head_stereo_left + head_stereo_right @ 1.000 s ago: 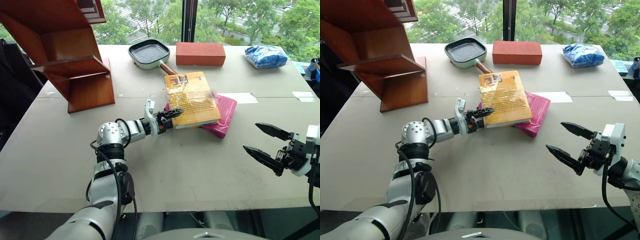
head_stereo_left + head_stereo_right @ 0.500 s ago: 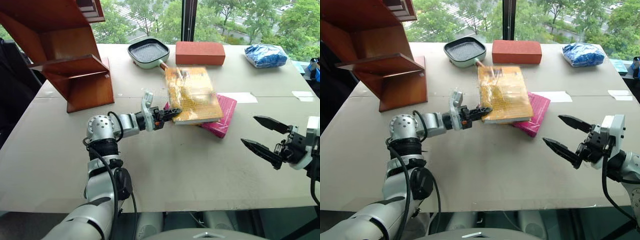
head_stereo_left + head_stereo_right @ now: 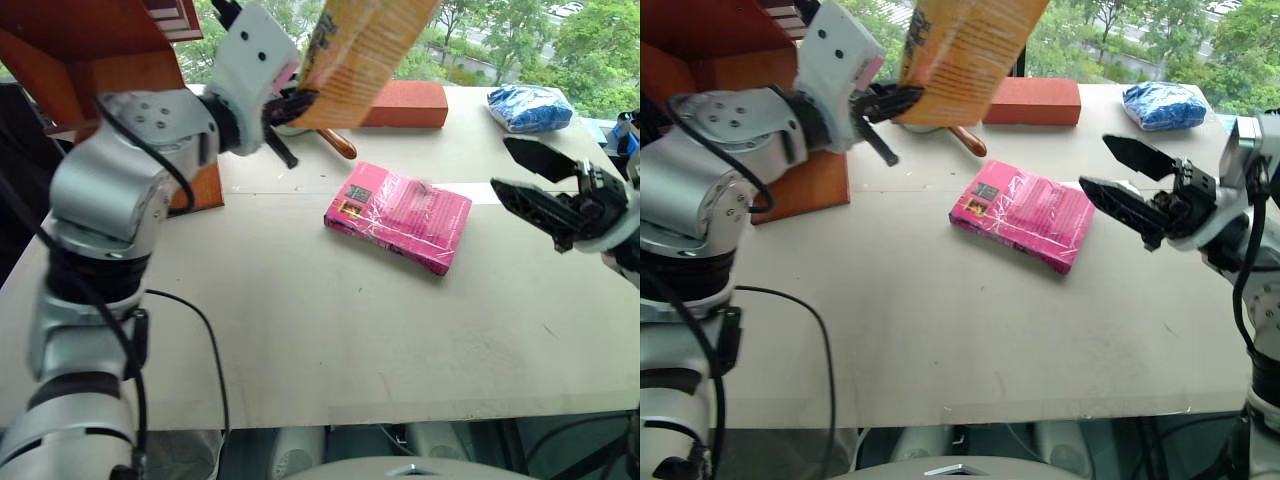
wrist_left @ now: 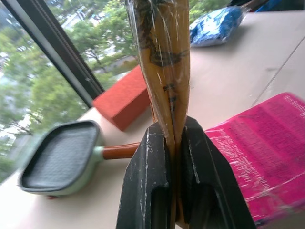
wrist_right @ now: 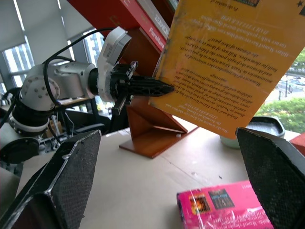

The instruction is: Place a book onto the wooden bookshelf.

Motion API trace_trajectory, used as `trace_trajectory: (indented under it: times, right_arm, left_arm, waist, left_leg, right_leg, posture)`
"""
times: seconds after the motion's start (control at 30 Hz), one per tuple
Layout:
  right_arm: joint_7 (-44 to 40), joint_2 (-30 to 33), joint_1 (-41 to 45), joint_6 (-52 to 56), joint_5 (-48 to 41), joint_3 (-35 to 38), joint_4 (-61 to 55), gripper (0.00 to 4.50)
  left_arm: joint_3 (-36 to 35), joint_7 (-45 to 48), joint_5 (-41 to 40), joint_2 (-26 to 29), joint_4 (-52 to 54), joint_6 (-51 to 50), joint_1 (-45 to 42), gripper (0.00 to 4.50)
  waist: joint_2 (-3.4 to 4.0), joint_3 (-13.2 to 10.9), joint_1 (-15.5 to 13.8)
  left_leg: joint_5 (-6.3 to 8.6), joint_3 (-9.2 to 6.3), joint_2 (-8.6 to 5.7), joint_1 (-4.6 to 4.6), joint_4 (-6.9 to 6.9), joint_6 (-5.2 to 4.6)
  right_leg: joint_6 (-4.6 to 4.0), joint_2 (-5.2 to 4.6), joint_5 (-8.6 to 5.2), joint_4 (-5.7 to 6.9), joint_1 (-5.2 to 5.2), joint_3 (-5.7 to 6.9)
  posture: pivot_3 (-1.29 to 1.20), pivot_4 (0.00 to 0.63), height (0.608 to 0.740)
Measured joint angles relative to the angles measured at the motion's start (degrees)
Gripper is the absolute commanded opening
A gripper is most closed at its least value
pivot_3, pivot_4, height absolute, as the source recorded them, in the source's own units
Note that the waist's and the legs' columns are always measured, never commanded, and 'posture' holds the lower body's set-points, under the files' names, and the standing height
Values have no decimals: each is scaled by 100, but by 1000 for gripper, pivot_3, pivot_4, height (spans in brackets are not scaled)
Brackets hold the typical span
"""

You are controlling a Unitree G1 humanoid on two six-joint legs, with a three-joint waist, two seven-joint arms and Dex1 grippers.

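- Left gripper [image 3: 290, 105]: clamped on one edge of the book [image 3: 360, 50], raised above the table's far left part, long axis slanting upward.
- Bookshelf [image 3: 110, 60]: at the table's far left corner, just beside the holding arm; a leftward carry seems needed.
- Right gripper [image 3: 535, 180]: spread wide, empty, over the right edge.
- Table [image 3: 330, 330]: pale, beside a window; pink book [image 3: 398, 215] lies flat mid-table.
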State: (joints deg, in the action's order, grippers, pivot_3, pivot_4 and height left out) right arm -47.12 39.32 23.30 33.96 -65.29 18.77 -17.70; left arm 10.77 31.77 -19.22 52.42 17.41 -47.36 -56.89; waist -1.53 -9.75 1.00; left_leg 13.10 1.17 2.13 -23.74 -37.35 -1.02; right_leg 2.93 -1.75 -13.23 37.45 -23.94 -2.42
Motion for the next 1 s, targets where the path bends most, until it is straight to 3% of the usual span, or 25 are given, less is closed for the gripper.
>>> trace_trajectory:
  times: [0.13, 0.27, 0.5, 1.0]
  right_arm:
    - [43, -172, 871, 426, -45, -398, 596, 4500]
    - [9, -285, 1257, 526, 164, -668, 848, 4500]
    - [-3, -422, 1537, 594, 547, -840, 1002, 4500]
    - [142, -548, 1580, 607, 890, -840, 971, 4500]
  left_arm:
    - [365, 718, 1317, 1231, -435, 1331, 10, 79]
    - [374, 1111, 2171, 1786, -876, 2076, 13, 79]
    - [311, 1387, 3107, 2096, -1280, 2702, 403, 79]
    - [-117, 1696, 3682, 2379, -2630, 3573, 655, 79]
  waist:
    - [2, -23, -26]
    - [2, -28, -66]
    - [2, -30, -41]
    - [0, -32, -20]
  left_leg:
    - [0, 2, 1, -16, 1, -1]
    - [0, 6, 0, -27, -4, -1]
    - [0, 8, 1, -27, -7, -1]
    - [0, 11, 5, -28, -8, -2]
  right_leg:
    - [0, -1, 0, 1, -16, 6]
    - [3, -7, 0, -5, -18, 9]
    - [4, -8, 0, 10, -23, 8]
    - [3, -4, 0, 29, -35, 5]
  posture:
    - [0, 150, 740]
    - [0, 150, 740]
    - [0, 150, 740]
    - [0, 150, 740]
